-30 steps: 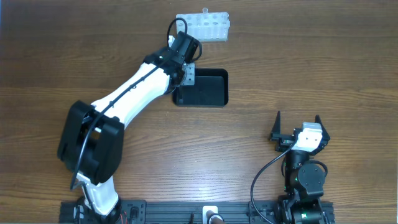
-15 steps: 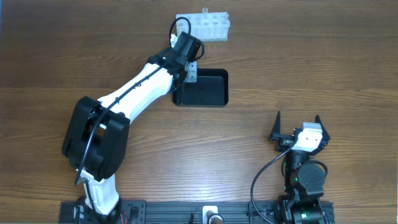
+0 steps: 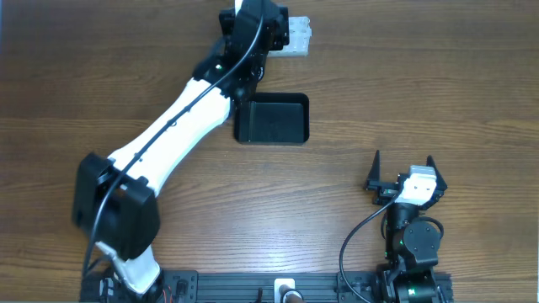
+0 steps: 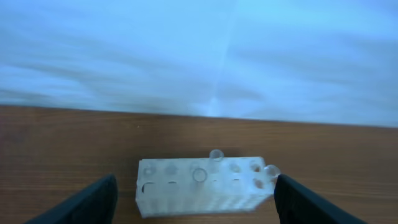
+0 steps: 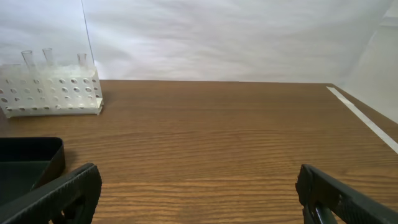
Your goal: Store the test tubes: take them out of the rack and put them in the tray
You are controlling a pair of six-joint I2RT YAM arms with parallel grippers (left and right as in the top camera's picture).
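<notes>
With left pincer (image 4: 195, 188) spread wide over the rack (image 4: 202, 194), could clip a tube (image 4: 216, 154) or tip the rack if lowered off-centre.

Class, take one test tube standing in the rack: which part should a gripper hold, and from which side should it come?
Probably hold the glass top of a test tube that sticks up above the rack, coming straight down from above: the tubes stand upright, and the rack encloses everything lower.
</notes>
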